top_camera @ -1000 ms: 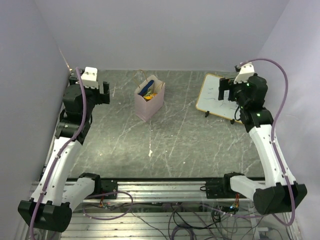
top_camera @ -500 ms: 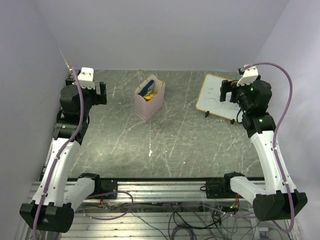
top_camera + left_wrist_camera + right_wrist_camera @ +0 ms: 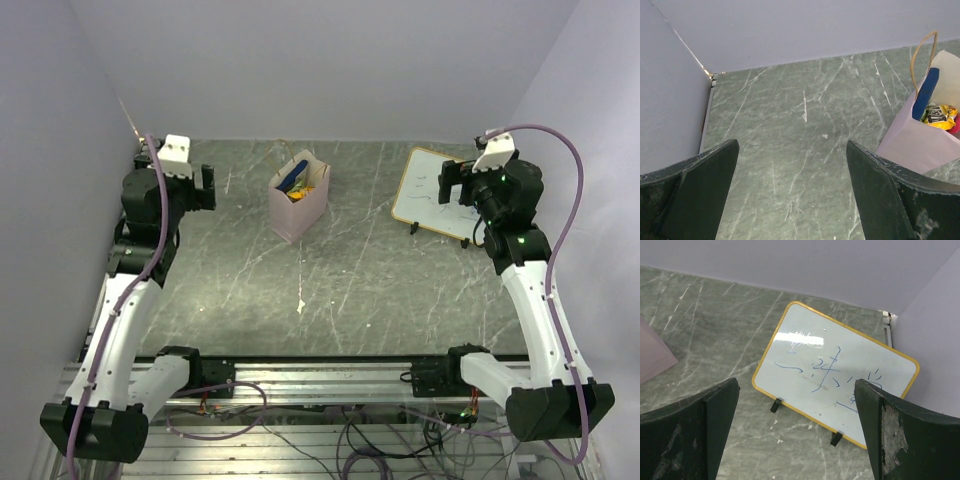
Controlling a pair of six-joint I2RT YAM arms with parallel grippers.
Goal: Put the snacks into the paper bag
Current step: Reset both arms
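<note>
The pale pinkish paper bag [image 3: 298,205] stands upright at the back middle of the table. Inside it show a dark blue packet [image 3: 293,178] and a yellow packet [image 3: 303,193]. In the left wrist view the bag [image 3: 920,140] is at the right edge, with the blue packet [image 3: 926,93], the yellow M&M's packet [image 3: 938,115] and a bit of a pink-red one [image 3: 956,125] in it. My left gripper [image 3: 209,188] is open and empty, left of the bag. My right gripper [image 3: 447,183] is open and empty over the white board. The other snacks are hidden.
A white scribbled board with a yellow rim [image 3: 432,193] leans on small black stands at the back right; it is in the middle of the right wrist view [image 3: 840,380]. Grey walls close in the back and both sides. The metal rail with cables [image 3: 320,385] runs along the near edge.
Both arms have hardly moved from a second ago. The bag has not moved.
</note>
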